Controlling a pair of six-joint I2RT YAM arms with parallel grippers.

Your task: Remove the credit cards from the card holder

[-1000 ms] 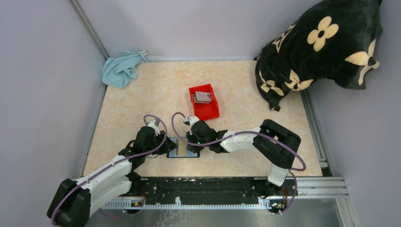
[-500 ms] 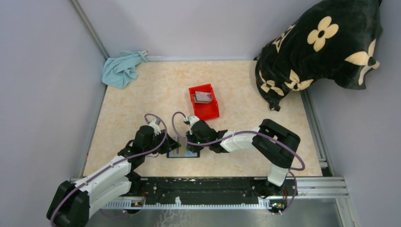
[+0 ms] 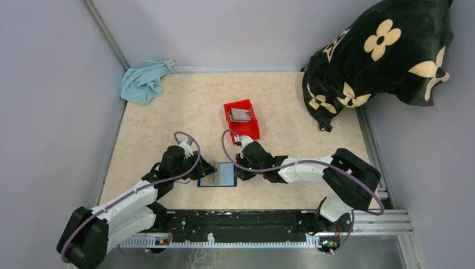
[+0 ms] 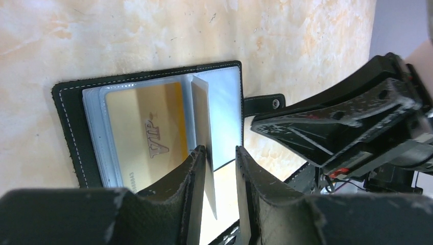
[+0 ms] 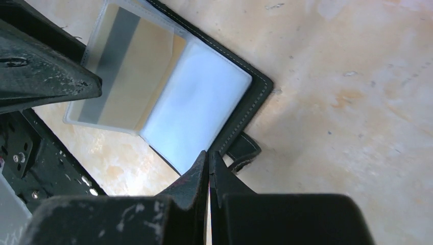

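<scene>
The card holder lies open on the table between the two grippers, black outside with clear sleeves inside. In the left wrist view its black edge frames a gold card marked VIP in a sleeve. A thin tan leaf stands on edge between the fingers of my left gripper, against the left finger, with a gap to the right one. My left gripper is over the holder's left page. My right gripper is shut and empty, just off the holder's edge. A tan card with a grey stripe shows in a sleeve.
A red bin stands just behind the holder with a few cards lying in it. A blue cloth is at the back left corner. A black flowered pillow fills the back right. The right arm is close beside my left gripper.
My right gripper has drawn back to the right, off the holder, uncovering its right page. My left gripper stays at the left page.
</scene>
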